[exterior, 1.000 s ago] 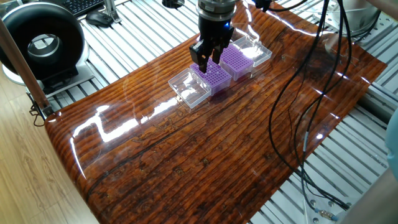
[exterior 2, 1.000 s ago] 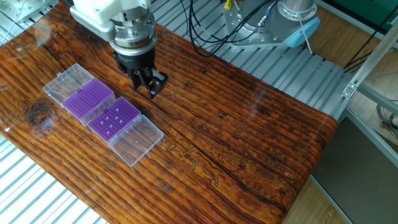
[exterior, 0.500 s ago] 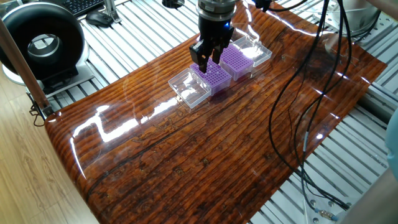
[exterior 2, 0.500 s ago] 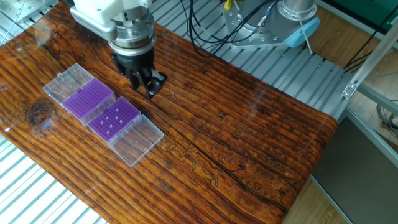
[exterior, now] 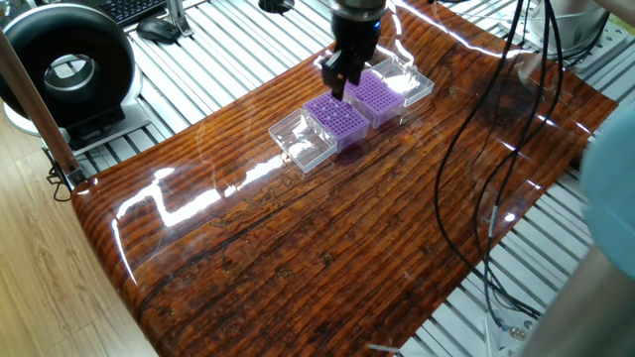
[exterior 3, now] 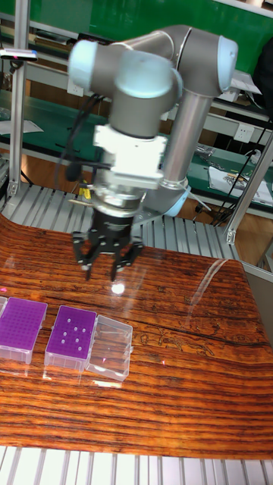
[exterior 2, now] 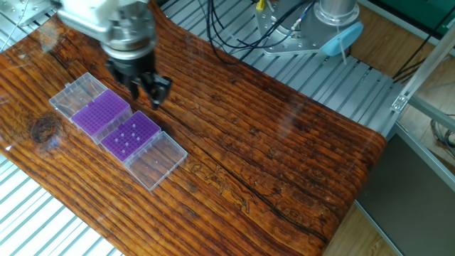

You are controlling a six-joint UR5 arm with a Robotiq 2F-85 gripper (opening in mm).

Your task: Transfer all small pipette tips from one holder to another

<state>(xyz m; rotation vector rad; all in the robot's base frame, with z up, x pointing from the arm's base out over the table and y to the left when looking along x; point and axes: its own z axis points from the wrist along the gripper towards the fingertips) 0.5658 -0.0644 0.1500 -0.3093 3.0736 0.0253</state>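
The gripper (exterior 3: 106,267) hung above the wooden bench (exterior 2: 284,156), its fingers (exterior 3: 85,258) spread apart and holding nothing. In the tall fixed view it sat above and slightly behind the rack with tips; in the other fixed view, blurred, it (exterior 2: 146,91) hovered near the seam between the 2 racks.

2 purple grid racks stood side by side on the bench, each with a clear lid hinged open on its outer side. The small pipette tips (exterior 3: 70,338) showed as a few pale dots in the holes of the rack with tips (exterior 3: 70,342), beside its clear lid (exterior 3: 109,347). The same dots (exterior 2: 126,139) appeared in the other fixed view. The second rack (exterior 2: 102,114) next to it looked uniformly purple; whether it held tips could not be told.
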